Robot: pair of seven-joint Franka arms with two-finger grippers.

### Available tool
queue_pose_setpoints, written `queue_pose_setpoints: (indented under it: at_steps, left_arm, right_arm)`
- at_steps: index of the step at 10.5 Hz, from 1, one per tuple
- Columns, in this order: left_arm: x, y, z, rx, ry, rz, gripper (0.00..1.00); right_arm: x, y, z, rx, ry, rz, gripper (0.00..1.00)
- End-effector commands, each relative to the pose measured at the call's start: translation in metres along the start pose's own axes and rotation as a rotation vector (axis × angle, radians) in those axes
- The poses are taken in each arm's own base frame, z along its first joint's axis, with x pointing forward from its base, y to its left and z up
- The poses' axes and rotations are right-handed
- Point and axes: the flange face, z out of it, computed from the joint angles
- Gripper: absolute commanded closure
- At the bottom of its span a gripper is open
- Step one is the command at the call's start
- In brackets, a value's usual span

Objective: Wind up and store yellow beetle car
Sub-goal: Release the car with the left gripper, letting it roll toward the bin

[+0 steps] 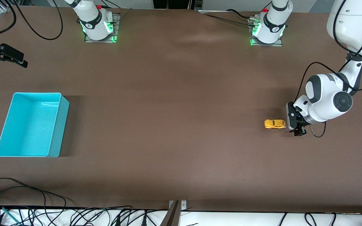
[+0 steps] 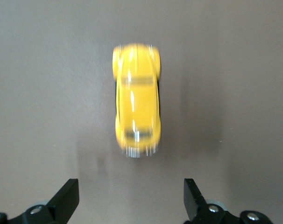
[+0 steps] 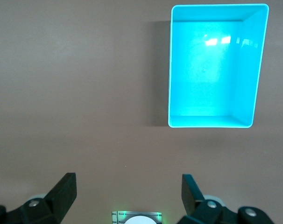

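The yellow beetle car (image 1: pixel 275 124) stands on the brown table toward the left arm's end. In the left wrist view the yellow beetle car (image 2: pixel 137 100) lies just ahead of the fingertips and looks smeared. My left gripper (image 1: pixel 298 131) is low beside the car, open and empty, and it also shows in its wrist view (image 2: pixel 131 198). My right gripper (image 3: pixel 128 191) is open and empty, high over the table, with the turquoise bin (image 3: pixel 211 70) below it. I see it in the front view.
The empty turquoise bin (image 1: pixel 58 128) sits toward the right arm's end of the table. My black right gripper (image 1: pixel 6 56) juts in at that end. Cables (image 1: pixel 27 191) trail along the table edge nearest the front camera.
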Motion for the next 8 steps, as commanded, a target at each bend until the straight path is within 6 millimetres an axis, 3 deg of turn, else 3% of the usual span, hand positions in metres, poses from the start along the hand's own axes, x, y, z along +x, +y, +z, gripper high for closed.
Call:
queue_pose_setpoints:
  at_steps: [1,5,8]
  left_arm:
    - [0.017,-0.002,-0.026,0.007,-0.003,0.055,0.00]
    - [0.032,-0.022,-0.067,0.033,0.002,0.060,0.00]
    - [0.037,-0.022,-0.069,0.035,0.006,0.058,0.00]
  right_arm:
    - [0.000,0.001,0.000,-0.018,-0.001,0.001,0.00]
    - [0.000,0.003,0.000,-0.018,-0.004,0.001,0.00]
    - [-0.001,0.002,-0.001,-0.018,-0.005,0.001,0.00]
